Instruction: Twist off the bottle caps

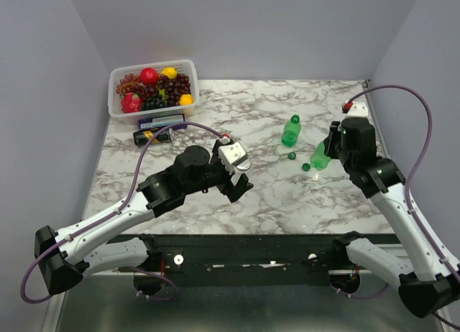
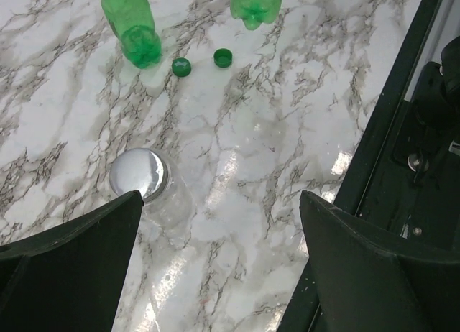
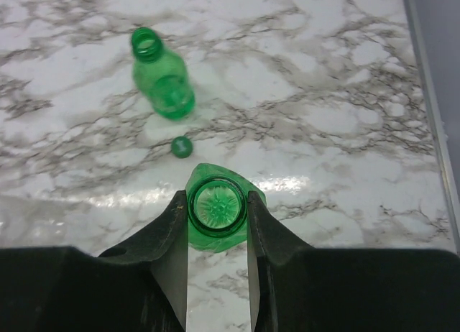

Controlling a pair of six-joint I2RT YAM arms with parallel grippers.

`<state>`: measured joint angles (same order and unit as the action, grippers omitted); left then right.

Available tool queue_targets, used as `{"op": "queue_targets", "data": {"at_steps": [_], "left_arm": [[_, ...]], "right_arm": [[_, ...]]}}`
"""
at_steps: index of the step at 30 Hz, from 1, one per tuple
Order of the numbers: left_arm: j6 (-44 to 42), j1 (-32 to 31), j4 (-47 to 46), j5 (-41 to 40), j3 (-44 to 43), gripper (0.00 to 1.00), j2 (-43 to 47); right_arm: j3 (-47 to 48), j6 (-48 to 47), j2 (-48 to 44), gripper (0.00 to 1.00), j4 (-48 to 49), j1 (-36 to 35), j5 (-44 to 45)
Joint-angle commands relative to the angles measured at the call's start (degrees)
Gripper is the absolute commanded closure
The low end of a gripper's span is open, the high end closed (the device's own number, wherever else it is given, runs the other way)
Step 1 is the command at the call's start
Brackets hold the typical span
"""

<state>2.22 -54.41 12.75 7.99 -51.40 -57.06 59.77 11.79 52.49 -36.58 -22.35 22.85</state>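
Green bottle caps are lying loose — right gripper is clamping an open green bottle, left gripper hanging agape over the clear bottle.

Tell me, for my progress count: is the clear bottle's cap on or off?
On. The silvery cap sits atop the clear bottle, seen in the left wrist view.

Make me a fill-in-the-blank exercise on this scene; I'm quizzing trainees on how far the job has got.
1. The two green caps lie loose on the ____.
2. The silver cap sits on the clear bottle, so ____ cap is left to unscrew.
3. The left gripper is open, holding ____.
4. The held bottle in the right gripper is coloured ____.

Missing words: table; one; nothing; green.
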Motion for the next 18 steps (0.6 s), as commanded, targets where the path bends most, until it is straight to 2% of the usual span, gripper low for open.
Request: {"op": "queue_targets", "data": {"at_steps": [1, 9, 18], "left_arm": [[0.51, -0.26, -1.15, -3.15, 0.51, 0.01, 0.81], [0.77, -0.26, -0.89, -2.54, 0.25, 0.01, 0.46], [0.77, -0.26, -0.8, -2.27, 0.16, 0.01, -0.07]], "right_arm": [[0.18, -3.79, 4.98, 0.99, 9.14, 7.74, -4.64], [-3.78, -5.29, 13.33, 0.99, 24.52, 9.69, -5.1], [-1.76, -7.04, 23.26, 0.99, 29.28, 10.57, -1.94]]}}
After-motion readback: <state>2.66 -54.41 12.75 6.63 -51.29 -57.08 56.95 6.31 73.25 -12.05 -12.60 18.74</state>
